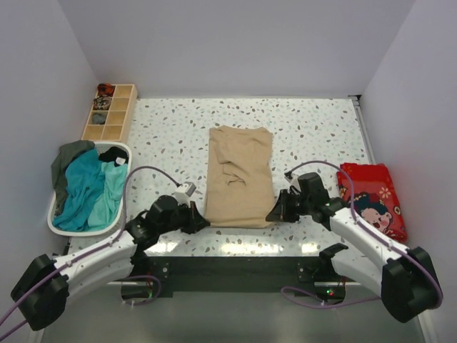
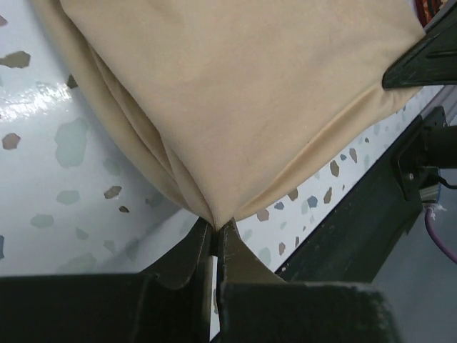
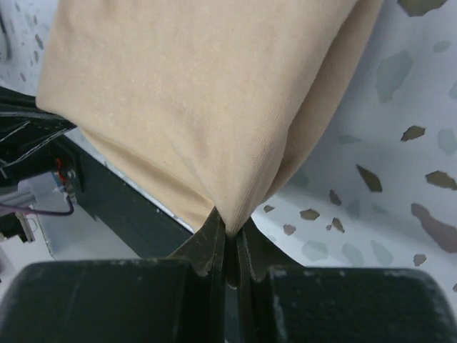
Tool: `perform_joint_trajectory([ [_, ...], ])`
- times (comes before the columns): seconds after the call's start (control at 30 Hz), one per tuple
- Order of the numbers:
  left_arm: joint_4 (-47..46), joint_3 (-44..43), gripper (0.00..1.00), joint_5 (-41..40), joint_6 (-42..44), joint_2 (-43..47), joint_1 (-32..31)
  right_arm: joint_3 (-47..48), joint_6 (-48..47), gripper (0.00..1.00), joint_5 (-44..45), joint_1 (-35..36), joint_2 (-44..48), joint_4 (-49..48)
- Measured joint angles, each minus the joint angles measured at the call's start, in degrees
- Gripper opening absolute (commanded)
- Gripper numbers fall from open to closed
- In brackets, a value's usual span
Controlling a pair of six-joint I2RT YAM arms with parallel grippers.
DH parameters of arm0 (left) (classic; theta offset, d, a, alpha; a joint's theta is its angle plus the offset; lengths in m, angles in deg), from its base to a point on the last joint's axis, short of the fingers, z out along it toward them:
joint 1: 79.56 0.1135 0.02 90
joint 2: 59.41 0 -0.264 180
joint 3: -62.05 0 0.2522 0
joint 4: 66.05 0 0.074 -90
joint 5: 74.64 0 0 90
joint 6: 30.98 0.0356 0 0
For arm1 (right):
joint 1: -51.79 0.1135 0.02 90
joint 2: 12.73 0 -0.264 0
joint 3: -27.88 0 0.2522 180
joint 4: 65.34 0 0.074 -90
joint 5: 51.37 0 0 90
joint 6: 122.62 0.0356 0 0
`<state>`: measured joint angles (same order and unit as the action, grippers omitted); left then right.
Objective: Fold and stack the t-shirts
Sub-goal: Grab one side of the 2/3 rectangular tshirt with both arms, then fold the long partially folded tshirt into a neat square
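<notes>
Left fingers (image 2: 191,251) and right fingers (image 3: 206,246) each clench a near corner of the beige shirt (image 1: 239,175), likely to fold it evenly toward the far end.

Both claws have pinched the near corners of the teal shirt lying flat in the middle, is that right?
No: it is the beige t-shirt, not a teal one. The left gripper and right gripper are each shut on a near corner of it, as both wrist views show. The teal t-shirt sits in the basket.
</notes>
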<state>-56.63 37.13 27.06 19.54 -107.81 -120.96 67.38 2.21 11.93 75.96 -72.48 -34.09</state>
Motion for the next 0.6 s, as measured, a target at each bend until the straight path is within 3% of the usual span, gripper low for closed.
perform_joint_trajectory([
  [0.13,7.0,-1.2,0.00,-0.1,-1.5,5.8,-1.9,1.3,-1.1,0.09,-1.4,0.2,7.3,5.5],
  [0.27,12.6,-6.3,0.00,-1.4,-1.6,6.3,-2.3,5.6,-2.4,0.09,-1.3,0.2,8.7,8.7],
  [0.47,15.8,-21.0,0.00,-7.1,1.8,-4.9,-2.3,14.3,-5.5,0.09,1.0,0.2,1.6,9.4],
  [0.6,15.5,-30.6,0.00,-11.7,5.3,-15.3,-2.0,22.6,-8.4,0.09,4.0,0.1,-8.2,9.7],
])
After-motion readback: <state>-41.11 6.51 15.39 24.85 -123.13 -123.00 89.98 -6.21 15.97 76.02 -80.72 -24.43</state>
